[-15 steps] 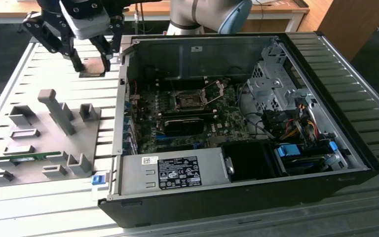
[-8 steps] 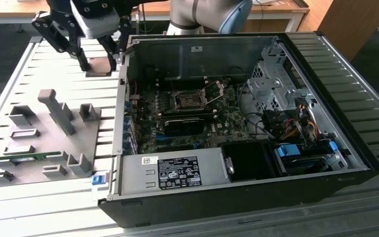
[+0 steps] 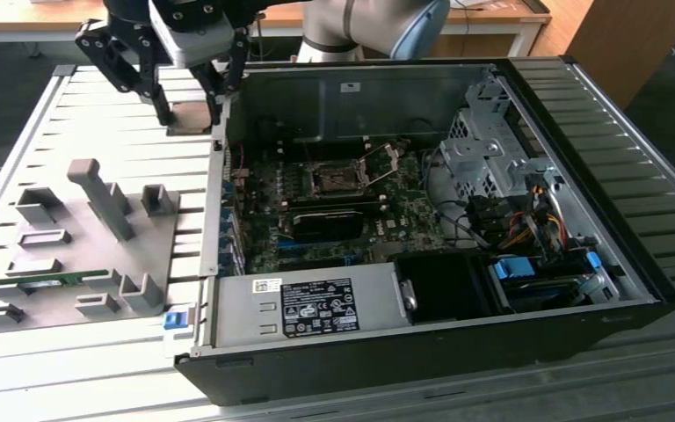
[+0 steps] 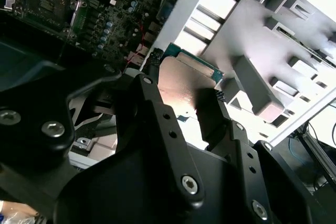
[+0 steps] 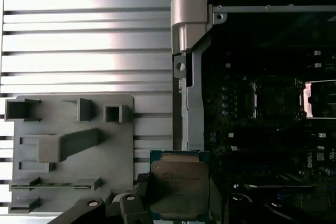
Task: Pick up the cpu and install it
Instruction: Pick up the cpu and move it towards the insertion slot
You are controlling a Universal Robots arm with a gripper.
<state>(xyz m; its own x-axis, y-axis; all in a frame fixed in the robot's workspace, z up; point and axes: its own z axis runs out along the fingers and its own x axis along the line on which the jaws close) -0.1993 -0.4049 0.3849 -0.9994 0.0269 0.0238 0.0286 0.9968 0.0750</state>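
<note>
My gripper (image 3: 189,114) has its two fingers closed on opposite edges of the cpu (image 5: 178,184). I hold it flat over the slatted table (image 3: 103,97), just outside the wall of the open computer case (image 3: 431,352).

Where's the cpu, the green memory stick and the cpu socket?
cpu (image 5: 178,184), first wrist view, middle of its silver top.
memory stick (image 3: 62,281), exterior view, middle of its green edge.
cpu socket (image 3: 337,180), exterior view, centre of the dark square.

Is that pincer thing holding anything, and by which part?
Yes: the pincer grips the cpu by two opposite edges, one finger on each side.
</note>
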